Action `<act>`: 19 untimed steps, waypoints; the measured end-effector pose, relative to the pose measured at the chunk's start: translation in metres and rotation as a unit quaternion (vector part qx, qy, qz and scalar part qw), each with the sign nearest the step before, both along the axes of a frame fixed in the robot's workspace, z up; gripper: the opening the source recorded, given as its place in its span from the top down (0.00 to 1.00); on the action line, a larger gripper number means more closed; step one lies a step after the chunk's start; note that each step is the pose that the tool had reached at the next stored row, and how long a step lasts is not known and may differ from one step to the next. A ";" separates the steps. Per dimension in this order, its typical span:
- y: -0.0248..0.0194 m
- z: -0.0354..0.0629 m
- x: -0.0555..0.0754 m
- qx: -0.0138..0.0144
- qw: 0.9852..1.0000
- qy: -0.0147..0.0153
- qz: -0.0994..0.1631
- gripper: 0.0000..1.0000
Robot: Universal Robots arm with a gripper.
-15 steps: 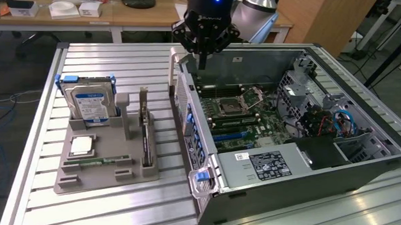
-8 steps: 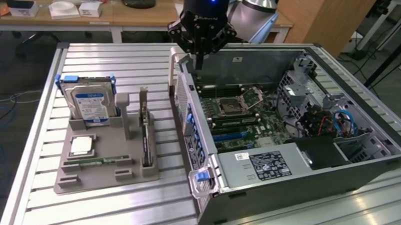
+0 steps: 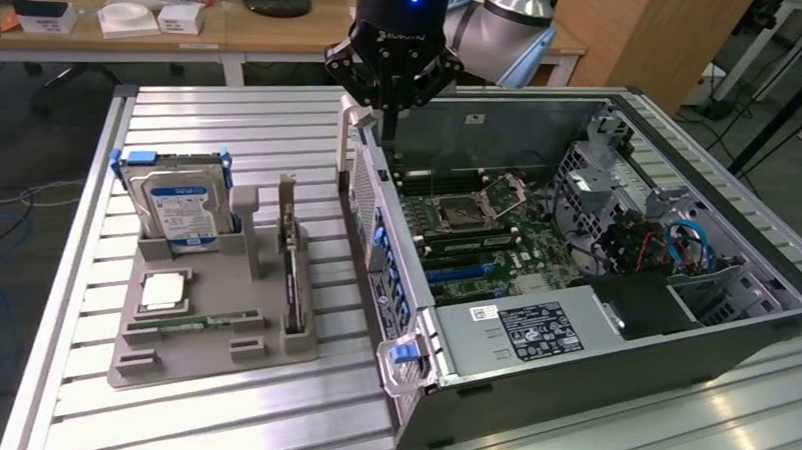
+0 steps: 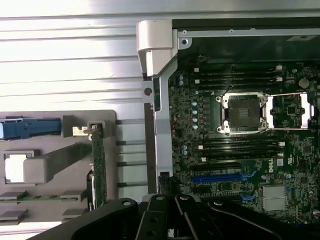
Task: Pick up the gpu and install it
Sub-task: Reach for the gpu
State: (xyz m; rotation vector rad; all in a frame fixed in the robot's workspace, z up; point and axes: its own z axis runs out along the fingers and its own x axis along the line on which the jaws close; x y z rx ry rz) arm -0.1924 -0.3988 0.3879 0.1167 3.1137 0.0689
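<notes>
The holder (image 3: 209, 356) lies on the counter (image 3: 244, 129), at the exterior view's left of the case (image 3: 609, 392). Drive (image 3: 181, 209) and gpu (image 3: 290, 266) stand in the holder, gpu nearer the case.

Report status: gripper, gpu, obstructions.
Gripper shut, empty, above the case's side wall. Gpu upright in the gray holder, untouched. Hard drive stands apart beside it; gpu's top edge bare.

Arm (image 3: 513, 11) bent at elbow overhead; gripper (image 3: 389, 125) pointing straight down, fully closed, suspended mid-air.
</notes>
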 end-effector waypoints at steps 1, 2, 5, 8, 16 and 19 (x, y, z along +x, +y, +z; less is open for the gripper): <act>0.0000 0.0000 -0.001 0.000 1.000 0.000 0.000 0.89; 0.0000 0.0000 -0.002 0.000 1.000 0.000 0.000 0.89; 0.0000 -0.0001 -0.004 0.000 1.000 0.000 0.000 0.89; 0.0000 -0.0002 -0.007 0.000 1.000 0.000 0.000 0.89; 0.0000 -0.0004 -0.014 0.000 1.000 0.000 0.000 0.89; 0.0000 -0.0005 -0.017 0.000 1.000 0.000 0.000 0.89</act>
